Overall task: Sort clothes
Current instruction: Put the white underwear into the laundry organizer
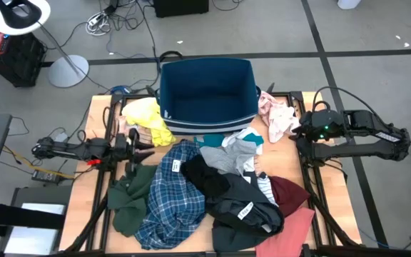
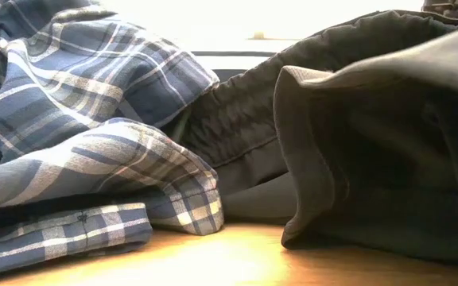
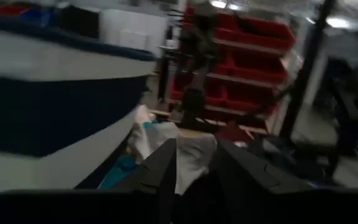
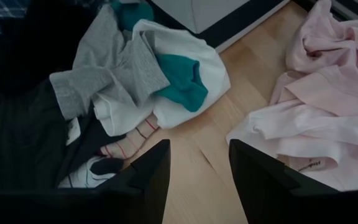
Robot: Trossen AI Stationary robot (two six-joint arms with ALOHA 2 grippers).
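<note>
The clothes lie in a heap on the wooden table [image 1: 84, 207]. In it are a blue plaid shirt [image 1: 171, 198], a dark green piece [image 1: 130, 196], black [image 1: 205, 175] and dark grey [image 1: 245, 208] pieces, a maroon one [image 1: 289, 193], a salmon pink one [image 1: 296, 227] and a teal-white one [image 4: 166, 74]. A yellow garment [image 1: 148, 118] and a pale pink one [image 4: 316, 112] lie apart, beside the navy bin [image 1: 205, 96]. My left gripper [image 3: 194, 163] stands open at the heap's left. My right gripper [image 4: 197, 163] hangs open over bare wood between the pink garment and the heap.
The navy bin stands at the table's far middle. In the low view the plaid shirt [image 2: 86, 159] and the dark grey garment [image 2: 372, 151] fill the picture, both resting on the wood. Striped socks [image 4: 126, 146] lie at the heap's edge. Red shelf bins [image 3: 253, 56] stand beyond the table.
</note>
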